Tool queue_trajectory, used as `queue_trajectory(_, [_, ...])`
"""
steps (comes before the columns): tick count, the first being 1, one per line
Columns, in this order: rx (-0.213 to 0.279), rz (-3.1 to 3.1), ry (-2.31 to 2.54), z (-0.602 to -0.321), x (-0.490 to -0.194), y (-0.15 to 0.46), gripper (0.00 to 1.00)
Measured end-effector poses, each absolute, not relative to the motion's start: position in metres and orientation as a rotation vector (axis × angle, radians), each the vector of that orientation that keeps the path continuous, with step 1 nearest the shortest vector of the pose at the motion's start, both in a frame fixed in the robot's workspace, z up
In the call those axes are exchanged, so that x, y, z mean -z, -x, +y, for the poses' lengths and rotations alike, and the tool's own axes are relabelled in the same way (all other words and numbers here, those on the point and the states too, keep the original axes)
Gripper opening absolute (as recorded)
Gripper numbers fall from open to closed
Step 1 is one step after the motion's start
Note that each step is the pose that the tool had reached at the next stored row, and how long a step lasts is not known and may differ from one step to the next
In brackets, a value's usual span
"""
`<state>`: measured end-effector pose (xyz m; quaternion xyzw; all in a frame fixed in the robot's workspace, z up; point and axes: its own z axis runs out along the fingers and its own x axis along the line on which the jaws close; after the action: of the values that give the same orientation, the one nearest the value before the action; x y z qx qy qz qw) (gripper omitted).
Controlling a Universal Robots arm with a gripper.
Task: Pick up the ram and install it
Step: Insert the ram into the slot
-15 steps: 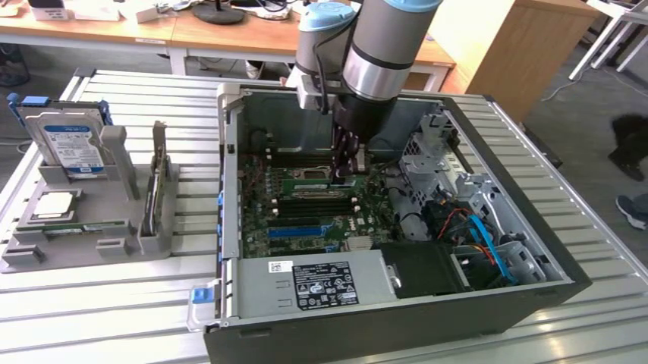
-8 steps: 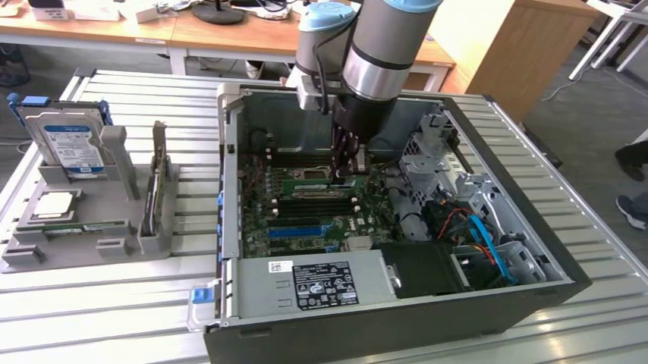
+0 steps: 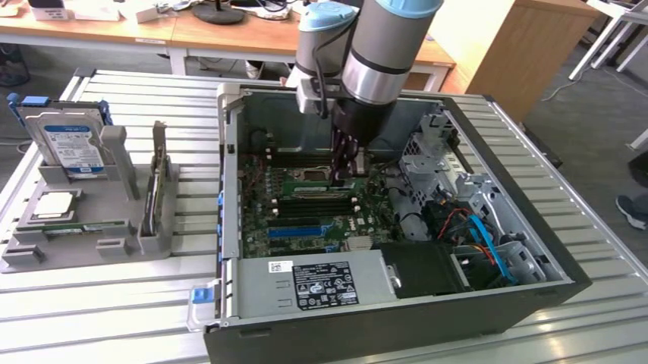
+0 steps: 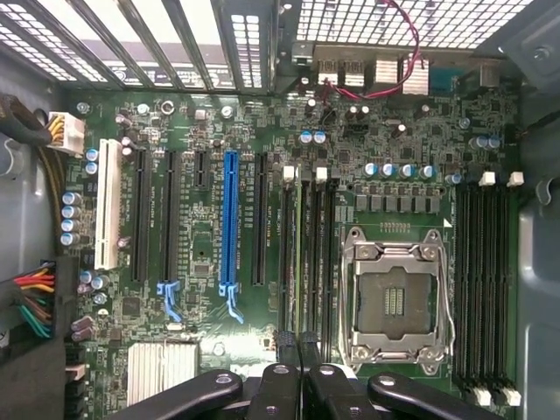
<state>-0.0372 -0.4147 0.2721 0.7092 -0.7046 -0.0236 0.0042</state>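
The ram (image 3: 312, 180), a green stick with a white sticker, stands on edge in a memory slot on the motherboard (image 3: 303, 220) inside the open computer case (image 3: 385, 326). My gripper (image 3: 347, 171) reaches straight down into the case at the end of the ram toward the exterior view's right. Its fingers are shut together. In the wrist view the gripper (image 4: 297, 339) hovers over the row of memory slots beside the empty processor socket (image 4: 394, 302). There the ram (image 4: 302, 262) appears edge-on as a thin line. Whether the fingertips touch it I cannot tell.
A grey parts holder (image 3: 111, 243) on the exterior view's left carries a hard drive (image 3: 71, 148) and a silver processor chip (image 3: 54, 205). In the case, the power supply (image 3: 314, 284) lies at the front, and the drive cage (image 3: 435, 163) and cables (image 3: 476, 235) are toward the right.
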Motion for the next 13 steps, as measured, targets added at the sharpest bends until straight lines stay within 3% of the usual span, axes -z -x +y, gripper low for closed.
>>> queue_trajectory(13, [0.074, -2.208, -2.222, -0.4148, -0.2657, 0.0373, 0.12])
